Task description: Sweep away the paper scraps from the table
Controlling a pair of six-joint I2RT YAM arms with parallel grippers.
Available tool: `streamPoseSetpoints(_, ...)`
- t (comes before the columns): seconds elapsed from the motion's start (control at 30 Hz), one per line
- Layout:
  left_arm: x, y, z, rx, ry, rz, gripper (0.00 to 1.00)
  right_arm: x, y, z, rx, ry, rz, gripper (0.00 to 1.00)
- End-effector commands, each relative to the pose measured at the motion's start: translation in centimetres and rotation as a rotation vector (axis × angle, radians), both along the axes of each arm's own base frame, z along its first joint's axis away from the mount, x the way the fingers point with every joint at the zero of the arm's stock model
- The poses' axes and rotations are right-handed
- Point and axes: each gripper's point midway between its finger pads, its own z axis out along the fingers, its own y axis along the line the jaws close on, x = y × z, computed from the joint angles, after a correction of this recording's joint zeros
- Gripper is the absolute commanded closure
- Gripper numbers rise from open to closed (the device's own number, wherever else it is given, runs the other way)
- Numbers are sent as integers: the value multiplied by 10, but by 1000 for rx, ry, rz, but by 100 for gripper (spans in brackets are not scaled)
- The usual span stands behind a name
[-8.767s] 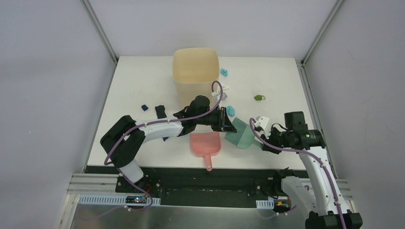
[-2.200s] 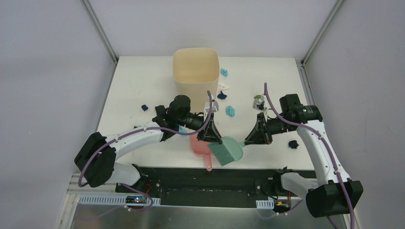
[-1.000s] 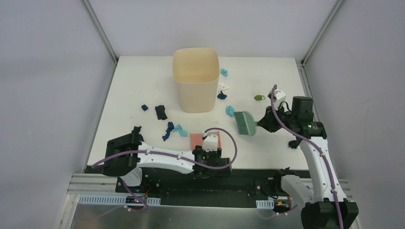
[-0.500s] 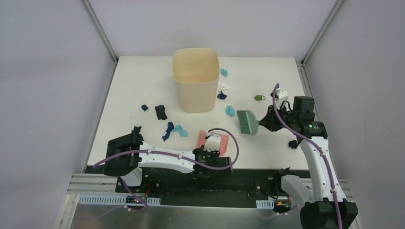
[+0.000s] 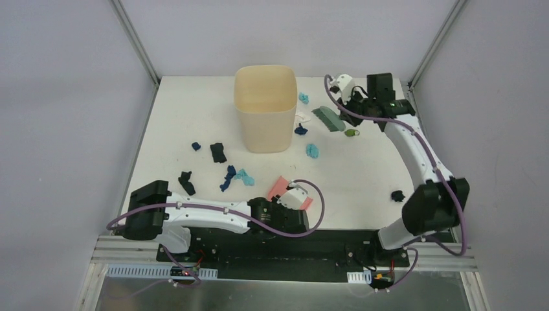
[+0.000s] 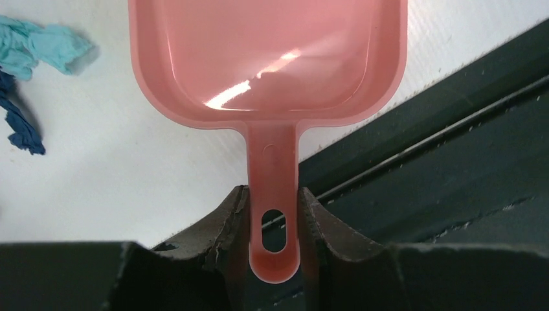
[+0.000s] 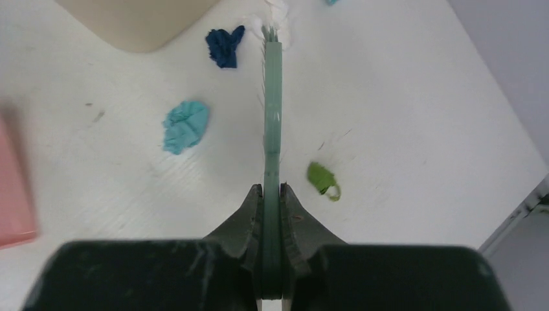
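Paper scraps lie over the table: teal, dark blue, white, green, black, and several at the left around a black one. My left gripper is shut on the handle of the pink dustpan at the near edge. My right gripper is shut on the green hand brush, at the back right, bristle tip by the white scrap.
The tall beige bin stands at the back centre, just left of the brush. Another teal scrap lies behind it to the right. A teal scrap and a dark blue one lie left of the dustpan.
My right arm has swung the brush from mid-table to the back right, beside the bin. The dustpan has turned at the near edge, still held.
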Motion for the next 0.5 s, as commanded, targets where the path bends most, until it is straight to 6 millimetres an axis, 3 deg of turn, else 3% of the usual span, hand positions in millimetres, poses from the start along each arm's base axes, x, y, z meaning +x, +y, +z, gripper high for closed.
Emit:
streamPoseSetpoints(0.0,-18,10,5,-70,78,-27,88,74,-5,0,-272,-239,149,100)
streamPoseSetpoints(0.13,-18,20,5,-150,80,27,90,124,4,-15,-355,-393,237,100)
streamPoseSetpoints(0.47,-10,14,13,-170,25,-14,92,208,33,-25,-422,-661,361,100)
